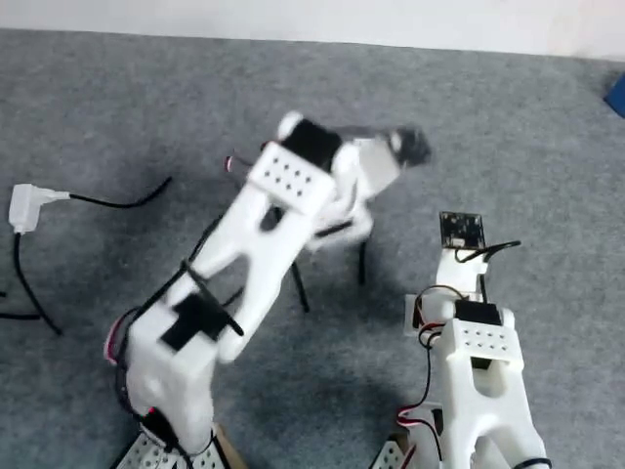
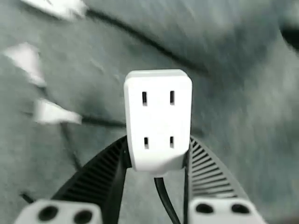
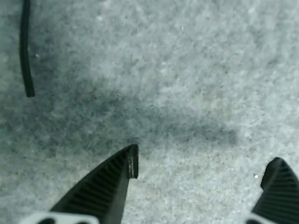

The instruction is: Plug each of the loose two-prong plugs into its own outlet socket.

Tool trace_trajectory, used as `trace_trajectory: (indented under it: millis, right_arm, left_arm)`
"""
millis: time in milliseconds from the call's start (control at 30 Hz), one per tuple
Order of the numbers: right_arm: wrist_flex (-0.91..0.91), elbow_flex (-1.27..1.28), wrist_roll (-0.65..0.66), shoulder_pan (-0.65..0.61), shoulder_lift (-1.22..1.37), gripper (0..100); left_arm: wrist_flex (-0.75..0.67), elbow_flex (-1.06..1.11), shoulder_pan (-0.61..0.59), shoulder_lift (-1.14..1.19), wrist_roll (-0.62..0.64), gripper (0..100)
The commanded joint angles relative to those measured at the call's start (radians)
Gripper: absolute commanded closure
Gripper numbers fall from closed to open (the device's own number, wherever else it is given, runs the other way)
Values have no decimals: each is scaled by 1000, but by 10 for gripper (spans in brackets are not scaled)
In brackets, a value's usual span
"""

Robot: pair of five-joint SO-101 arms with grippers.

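Black ribbed left jaws are closed on a white outlet block (image 2: 158, 116), one jaw pressed against each side of its lower half. The block stands upright between them with its face toward the wrist camera, showing two pairs of slots, one pair above the other, all unoccupied. A black cord (image 2: 163, 200) leaves the base of the block and runs down between the jaws. Beyond the block lies the grey felt tabletop (image 2: 243, 93), with several white pieces (image 2: 53, 114) and dark cable lines too blurred to identify. In the high view the left arm (image 1: 283, 195) stretches from the near edge toward the middle of the tabletop, its end raised off the surface, with black cords (image 1: 298, 288) hanging under it. The right jaws are spread wide apart and grip nothing, with bare grey felt between them. The loose end of a black cable (image 3: 25, 51) lies well apart from them. The right arm (image 1: 479, 362) stands near the near right corner. A white two-prong plug (image 1: 24, 205) lies plugged into a white outlet block by the left edge, its black lead (image 1: 117, 203) trailing inward across the felt.
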Motion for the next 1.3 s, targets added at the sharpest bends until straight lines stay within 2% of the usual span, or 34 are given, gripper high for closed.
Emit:
trace_trajectory:
  millis: [0, 133, 267, 367, 500, 600, 767, 833, 1100, 1267]
  right_arm:
    - [-22, -2, 2, -10, -1, 601]
    - [-22, -2, 2, -10, -1, 601]
    - [-21, -2, 2, -10, -1, 601]
    - [-21, -2, 2, -12, -1, 601]
    - [-21, -2, 2, -38, -1, 601]
    - [-21, -2, 2, -39, -1, 601]
    - [-21, -2, 2, -39, -1, 601]
    - [-21, -2, 2, -41, -1, 601]
    - [-18, -2, 2, -41, -1, 601]
    - [76, -61, 44, -74, 1, 601]
  left_arm:
    - [-14, 565, 51, -320, -187, 994]
    - [-292, 952, 56, -487, -252, 995]
    - [-572, 1247, 87, -512, -279, 995]
    - [-661, 1319, 113, -499, -279, 995]
    - [-709, 1333, 139, -496, -279, 993]
    - [-713, 1323, 131, -504, -276, 966]
    - [-707, 1290, 67, -513, -275, 744]
    - [-704, 1262, 27, -521, -278, 693]
    - [-437, 943, -163, -568, -327, 713]
    - [-311, 742, -325, -562, -318, 713]
